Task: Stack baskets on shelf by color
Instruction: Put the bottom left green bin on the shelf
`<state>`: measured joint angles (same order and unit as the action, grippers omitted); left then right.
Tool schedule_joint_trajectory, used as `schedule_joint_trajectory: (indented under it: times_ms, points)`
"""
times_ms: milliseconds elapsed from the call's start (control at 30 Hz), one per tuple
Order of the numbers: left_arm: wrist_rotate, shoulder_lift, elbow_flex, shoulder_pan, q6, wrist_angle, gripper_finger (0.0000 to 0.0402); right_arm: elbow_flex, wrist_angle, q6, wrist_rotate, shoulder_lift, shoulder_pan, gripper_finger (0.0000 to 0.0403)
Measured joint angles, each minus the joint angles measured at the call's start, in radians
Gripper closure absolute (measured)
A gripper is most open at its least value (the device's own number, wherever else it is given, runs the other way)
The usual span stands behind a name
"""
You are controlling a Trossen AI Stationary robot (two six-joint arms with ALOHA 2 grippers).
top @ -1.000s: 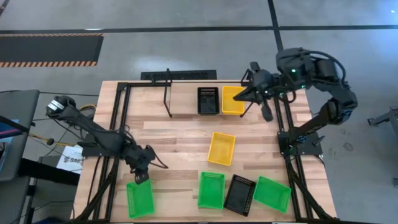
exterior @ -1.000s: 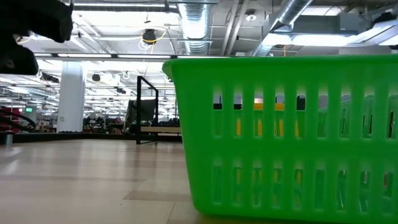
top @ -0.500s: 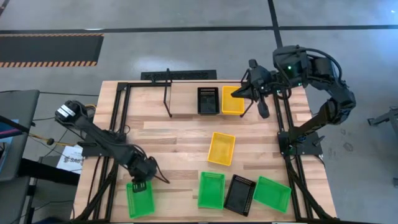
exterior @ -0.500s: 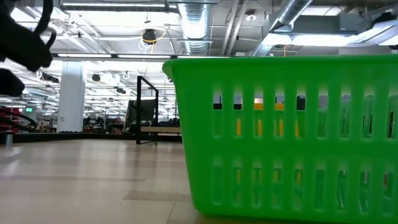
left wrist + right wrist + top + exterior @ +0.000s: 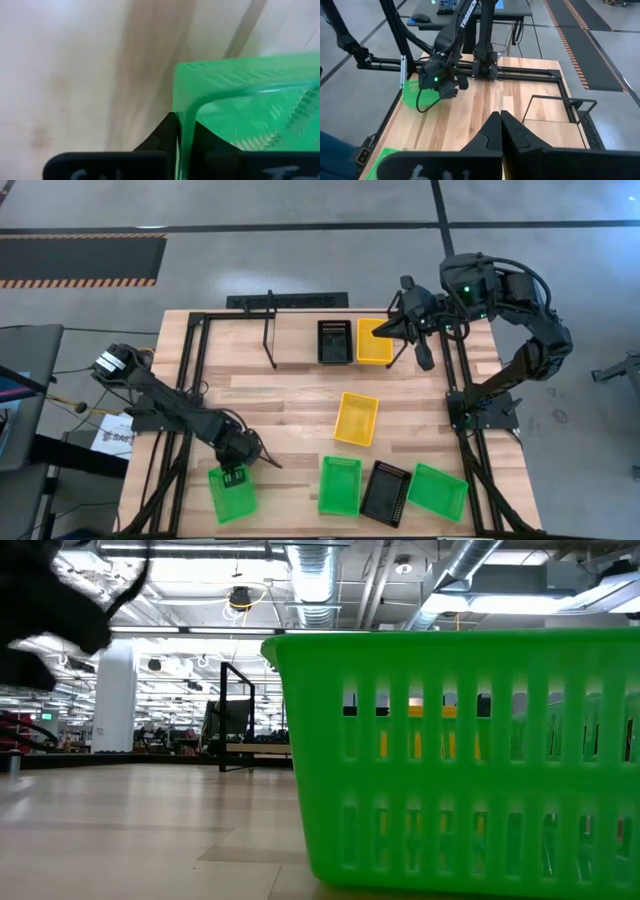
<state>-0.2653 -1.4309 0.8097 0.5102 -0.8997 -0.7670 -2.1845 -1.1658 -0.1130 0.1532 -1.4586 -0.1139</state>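
My left gripper (image 5: 235, 474) stands at the table's near left, shut on a green basket (image 5: 232, 493). In the low view the left gripper (image 5: 45, 620) is a dark shape at upper left. My right gripper (image 5: 384, 330) is shut, with nothing between its fingers (image 5: 500, 131), and hovers over a yellow basket (image 5: 375, 343). That basket sits beside a black basket (image 5: 334, 341) on the shelf (image 5: 270, 340). Another yellow basket (image 5: 356, 419) lies mid-table. Two green baskets (image 5: 339, 485) (image 5: 437, 491) and a black one (image 5: 385, 492) rest along the near edge. My left gripper holds the green basket by its far short wall (image 5: 181, 131), close to a corner (image 5: 181, 70). One finger (image 5: 162, 137) is outside the wall and the other is inside. It comes from above, pointing down. The basket's bottom seems to rest on the table.
Black frame rails (image 5: 195, 380) run along the table's left, right and far sides. The shelf's left part, by the upright loop, holds no basket. A green basket (image 5: 460, 755) fills the low view's right half. The right wrist view shows the left arm (image 5: 440, 75) across the table.
My left gripper has moved a little toward the near edge and down onto the green basket's far wall, and the basket has slid slightly to the right. My right gripper has drawn back slightly toward the far edge above the yellow basket.
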Motion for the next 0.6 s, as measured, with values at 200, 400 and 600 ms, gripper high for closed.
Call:
schedule_joint_trajectory:
  times_ms: [200, 400, 600]
  points:
    - [0.26, 0.124, 0.184, -0.087, 0.017, -0.226, 0.0401, 0.0, 0.0, 0.0, 0.0, 0.0, 0.0, 0.0397]
    - [0.521, 0.197, 0.489, -0.195, 0.103, -0.59, 0.0401, 0.0, -0.005, 0.0, 0.0, 0.0, 0.0, 0.0397]
    - [0.735, 0.128, 0.864, -0.384, 0.41, -0.791, 0.0401, 0.0, -0.008, 0.0, 0.0, 0.0, 0.0, 0.0397]
